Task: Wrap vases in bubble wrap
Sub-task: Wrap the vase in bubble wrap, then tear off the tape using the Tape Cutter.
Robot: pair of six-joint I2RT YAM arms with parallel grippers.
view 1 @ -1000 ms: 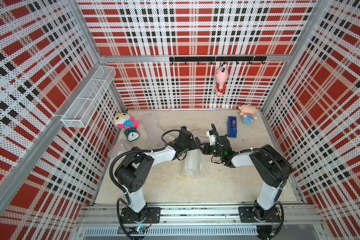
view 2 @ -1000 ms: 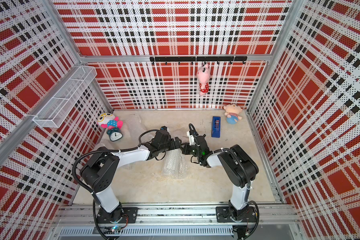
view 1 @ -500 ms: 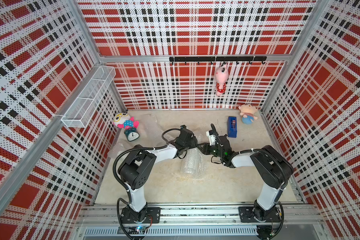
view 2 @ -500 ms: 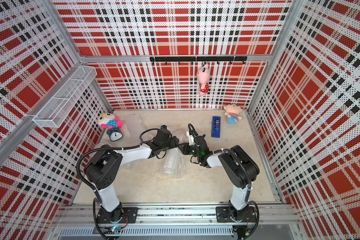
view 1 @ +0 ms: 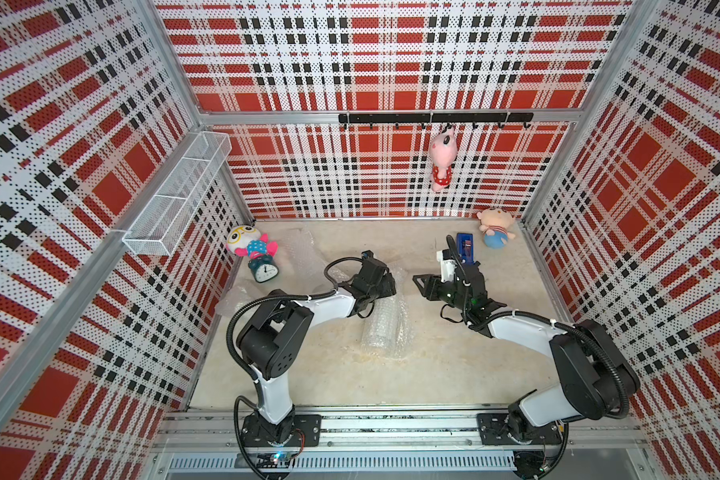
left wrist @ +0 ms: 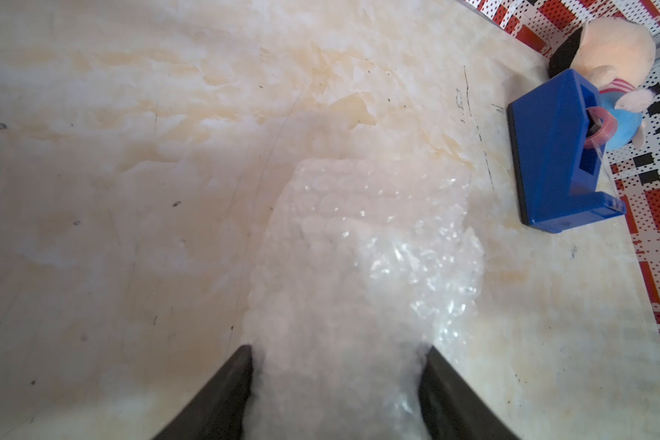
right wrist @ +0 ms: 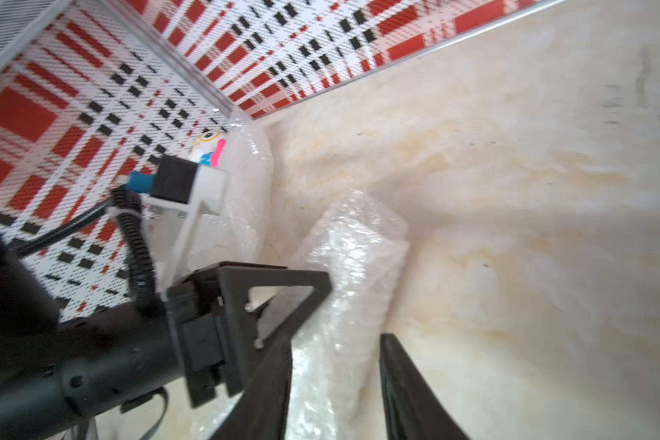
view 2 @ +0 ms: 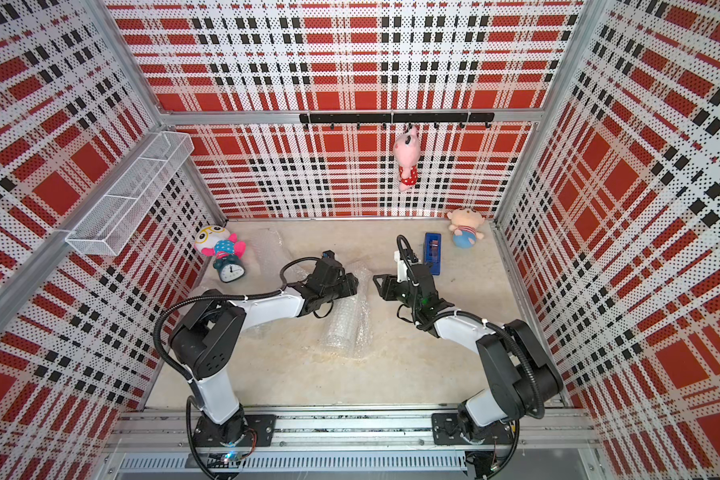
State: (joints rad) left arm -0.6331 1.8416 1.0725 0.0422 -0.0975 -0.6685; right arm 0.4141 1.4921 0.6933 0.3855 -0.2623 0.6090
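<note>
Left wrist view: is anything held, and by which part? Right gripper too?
The left gripper clamps the bubble-wrapped bundle across its end nearer the back wall, one finger each side. The right gripper is open, holding nothing.

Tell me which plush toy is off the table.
The pink plush toy hanging from the black hook rail on the back wall; the glasses-wearing plush and the blue-bottomed plush both sit on the tabletop.

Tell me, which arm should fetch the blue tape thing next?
Probably right: the right claw is open and empty, close to the blue tape dispenser, while the left claw is clamping the bubble-wrapped bundle.
</note>
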